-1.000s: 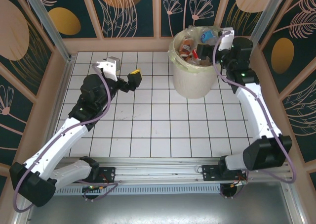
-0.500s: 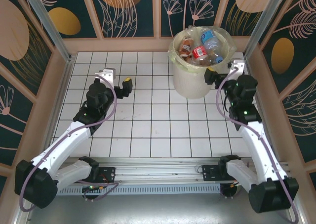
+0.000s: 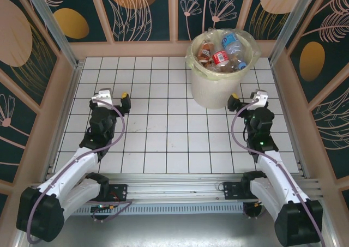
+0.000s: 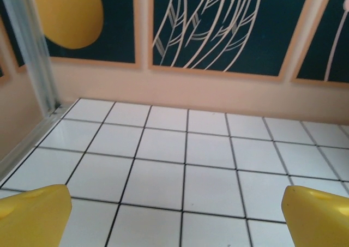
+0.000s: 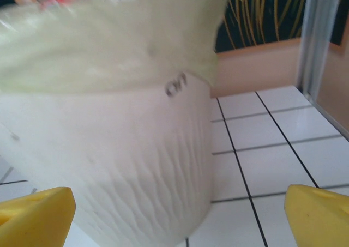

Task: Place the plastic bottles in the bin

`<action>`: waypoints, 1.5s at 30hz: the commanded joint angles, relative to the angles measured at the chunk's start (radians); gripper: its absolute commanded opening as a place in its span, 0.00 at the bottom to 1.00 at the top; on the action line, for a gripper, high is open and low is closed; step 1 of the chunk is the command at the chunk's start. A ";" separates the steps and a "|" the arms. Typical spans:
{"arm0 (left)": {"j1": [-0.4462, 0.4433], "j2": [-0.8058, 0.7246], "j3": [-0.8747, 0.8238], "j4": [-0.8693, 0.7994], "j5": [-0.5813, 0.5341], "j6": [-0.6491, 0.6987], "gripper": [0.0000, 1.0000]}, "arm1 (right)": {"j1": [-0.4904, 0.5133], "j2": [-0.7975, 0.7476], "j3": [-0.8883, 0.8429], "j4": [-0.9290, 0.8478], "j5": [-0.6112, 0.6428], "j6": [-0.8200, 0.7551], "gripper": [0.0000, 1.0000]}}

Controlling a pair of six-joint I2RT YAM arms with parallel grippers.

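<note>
The bin point(image 3: 218, 89), a pale cream bucket lined with a yellowish bag, stands at the back of the tiled table, right of centre. Several plastic bottles point(image 3: 220, 52) with red and blue labels lie inside it. My right gripper point(image 3: 246, 98) is well above the table, in front and to the right of the bin, and it is open and empty. In the right wrist view the bin's wall point(image 5: 120, 165) rises close ahead between the yellow fingertips point(image 5: 319, 217). My left gripper point(image 3: 113, 97) is at the left of the table, open and empty. Its yellow fingertips point(image 4: 32, 217) frame bare tiles.
Low peach-coloured walls point(image 3: 131, 49) and patterned dark panels ring the table. An aluminium post point(image 4: 32, 50) stands in the back left corner and another point(image 5: 319, 40) in the back right. White tiles point(image 3: 163, 127) run between the two arms.
Both arms have drawn back toward their bases. The right gripper left the bin's rim and came down and back, still well above the table. The left gripper retreated from mid-table to the left.
</note>
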 commanded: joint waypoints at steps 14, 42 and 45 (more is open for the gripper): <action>0.033 0.098 -0.106 0.228 -0.050 0.022 0.99 | -0.140 0.062 -0.165 0.291 0.190 0.112 0.99; 0.219 0.415 -0.253 0.757 0.047 0.121 0.99 | -0.198 0.610 -0.170 0.761 0.115 0.048 0.99; 0.228 0.460 -0.254 0.821 0.058 0.138 0.99 | -0.134 0.651 -0.169 0.821 0.153 -0.021 0.99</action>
